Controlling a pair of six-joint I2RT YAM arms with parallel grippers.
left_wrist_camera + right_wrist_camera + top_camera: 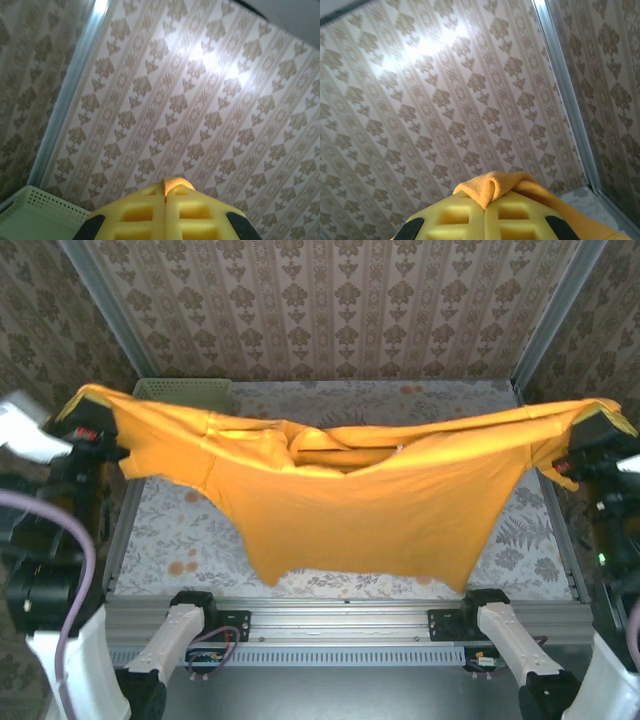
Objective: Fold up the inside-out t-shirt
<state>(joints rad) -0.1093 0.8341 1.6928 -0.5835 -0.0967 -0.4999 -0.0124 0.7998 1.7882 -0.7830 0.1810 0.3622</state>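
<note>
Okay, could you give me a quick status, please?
Both shut on t-shirt: left gripper, right gripper. It hangs stretched between them, over table. Behind it, basket at far left.

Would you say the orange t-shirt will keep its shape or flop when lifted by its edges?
Probably floppy: the t-shirt sags between the left gripper and right gripper. Likely light, since small pinched bits of cloth hold it up.

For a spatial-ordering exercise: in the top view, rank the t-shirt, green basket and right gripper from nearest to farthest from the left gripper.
1. t-shirt: clamped in the left gripper.
2. green basket: just behind, back left.
3. right gripper: far right.
</note>
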